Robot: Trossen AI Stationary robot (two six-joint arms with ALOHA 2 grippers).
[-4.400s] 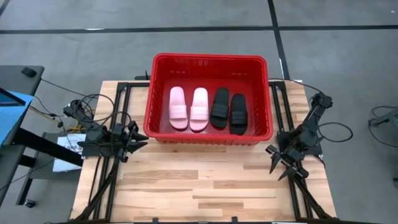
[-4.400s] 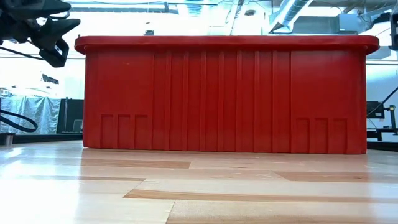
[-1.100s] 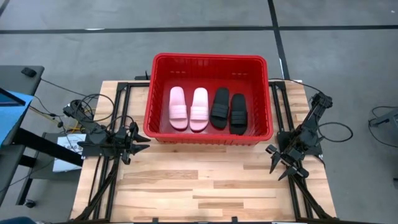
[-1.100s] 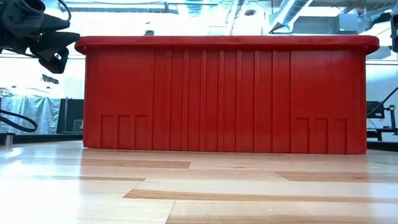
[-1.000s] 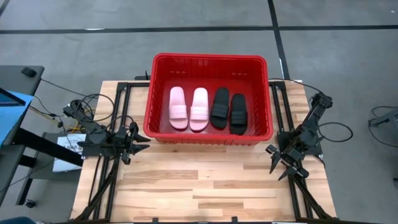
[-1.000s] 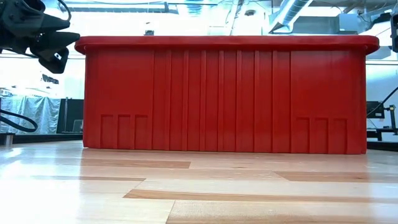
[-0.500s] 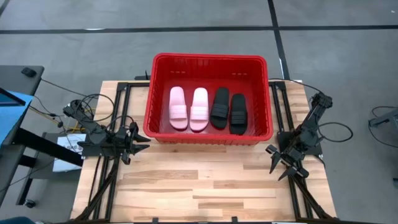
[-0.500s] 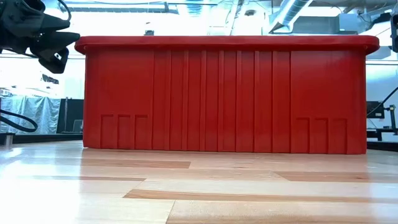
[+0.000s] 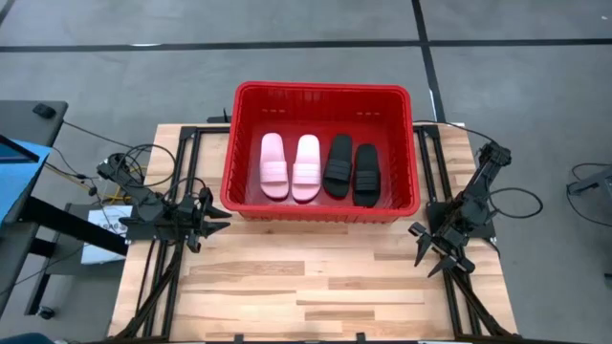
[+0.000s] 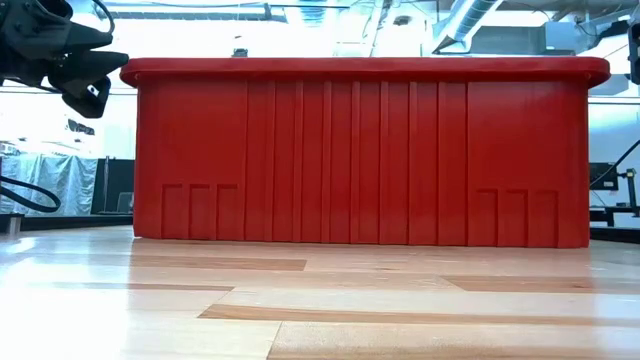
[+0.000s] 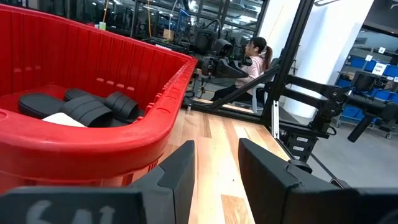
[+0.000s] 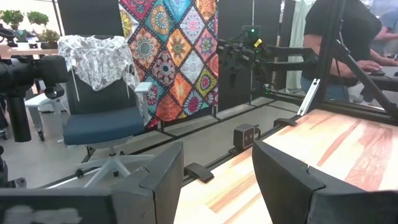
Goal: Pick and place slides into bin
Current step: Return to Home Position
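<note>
Your bin sits upper centre in the high view. Pink slides and black slides lie side by side inside. Left gripper, frame left, fingers apart. Right gripper, lower right, fingers apart. Both empty and apart from the bin.

Grey concrete floor; patterned hanging; blue office chair.

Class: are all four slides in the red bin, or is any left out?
All in. The high view shows two pink slides and two black slides lying side by side inside the bin.
</note>
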